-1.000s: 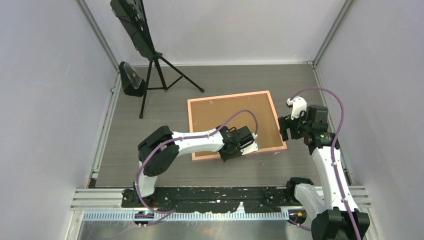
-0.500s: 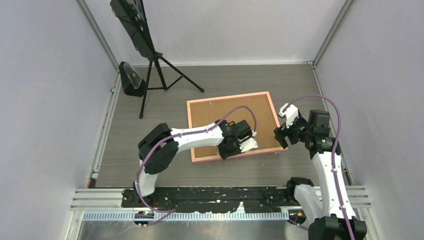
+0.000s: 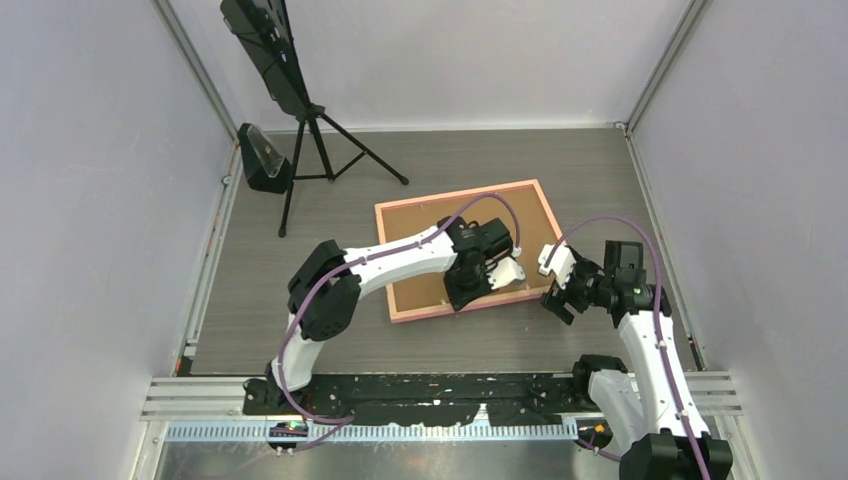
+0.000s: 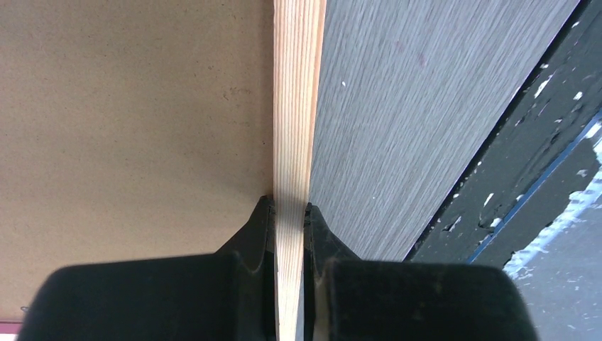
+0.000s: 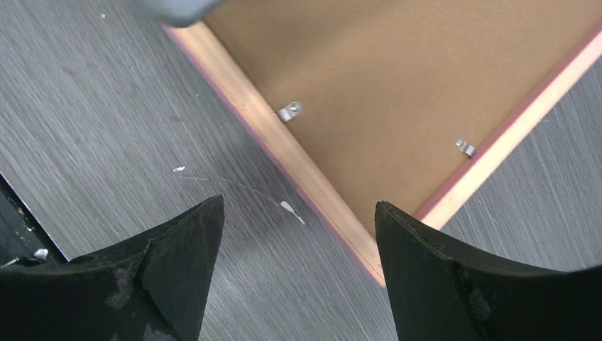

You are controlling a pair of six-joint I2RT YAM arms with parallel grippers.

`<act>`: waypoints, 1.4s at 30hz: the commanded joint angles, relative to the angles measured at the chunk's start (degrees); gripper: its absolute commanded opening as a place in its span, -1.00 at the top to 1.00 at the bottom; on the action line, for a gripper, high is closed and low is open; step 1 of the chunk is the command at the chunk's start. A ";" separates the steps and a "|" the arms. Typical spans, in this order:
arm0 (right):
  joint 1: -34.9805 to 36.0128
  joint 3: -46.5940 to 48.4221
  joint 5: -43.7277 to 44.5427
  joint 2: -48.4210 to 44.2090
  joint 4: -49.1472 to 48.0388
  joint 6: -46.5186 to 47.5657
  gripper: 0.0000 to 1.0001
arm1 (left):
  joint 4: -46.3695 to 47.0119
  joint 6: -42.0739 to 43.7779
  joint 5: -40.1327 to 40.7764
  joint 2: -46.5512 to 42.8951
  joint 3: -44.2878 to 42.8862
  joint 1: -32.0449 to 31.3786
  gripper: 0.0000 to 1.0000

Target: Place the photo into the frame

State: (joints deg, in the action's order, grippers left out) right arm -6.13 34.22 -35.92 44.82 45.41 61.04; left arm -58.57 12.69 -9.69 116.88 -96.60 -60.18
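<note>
- Nearest to me, the right gripper [image 3: 553, 299] hangs just off the near right corner of the frame [image 3: 460, 193]. Its jaws stand wide apart and hold nothing.
- From the right wrist, that corner of the frame [image 5: 312, 185] sits between the two black fingers [image 5: 177, 249], above the grey table [image 5: 106, 106]. I cannot tell whether the fingers touch the table.
- Next, the left gripper [image 4: 289, 207] is at the frame's near rail [image 4: 298, 106], jaws pinched tight on the pale wood, one finger on each side of it.
- From the top view, the left gripper [image 3: 465, 297] reaches in over the frame from the left side.
- Inside the rails lies the brown backing board [image 3: 425, 235], facing up and filling the frame.
- Two small metal clips [image 5: 289, 111] sit on the board at the rails near that corner.
- Farthest off, a black tripod [image 3: 318, 140] stands beyond the frame's far left corner, one foot close to it.
</note>
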 commanded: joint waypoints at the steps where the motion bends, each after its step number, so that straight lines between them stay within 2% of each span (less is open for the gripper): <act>1: 1.80 -1.89 0.38 -2.62 -1.83 6.18 -0.67 | -3.87 0.06 -4.21 0.72 -6.08 0.69 1.00; 9: 11.89 -8.58 11.45 -8.63 -10.87 6.50 -0.63 | -7.00 0.40 -6.40 0.94 -9.83 0.80 1.00; 25: 16.46 -17.84 22.21 -9.45 -26.28 11.17 -0.57 | -9.78 1.83 -9.15 -1.05 -11.42 0.80 1.00; 32: 17.72 -23.64 24.93 -9.85 -37.24 11.70 -0.48 | -10.90 1.64 -11.85 -0.60 -11.67 0.79 1.00; 36: 18.05 -25.26 25.01 -9.96 -41.27 11.57 -0.32 | -11.29 1.81 -12.11 -0.84 -11.55 0.81 1.00; 38: 18.15 -25.25 24.86 -10.05 -42.21 11.04 -0.14 | -11.18 1.73 -12.19 -1.07 -11.57 0.79 1.00; 39: 18.16 -25.12 24.86 -10.02 -42.41 10.90 0.03 | -11.14 1.68 -12.15 -1.23 -11.59 0.85 1.00; 42: 18.15 -23.87 24.62 -10.08 -41.63 9.81 0.30 | -10.95 1.57 -11.65 -1.50 -11.72 0.94 1.00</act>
State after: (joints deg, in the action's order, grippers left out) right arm 11.86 9.10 -10.96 35.05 6.90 75.18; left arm -67.20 13.98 -16.45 119.00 -105.97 -58.70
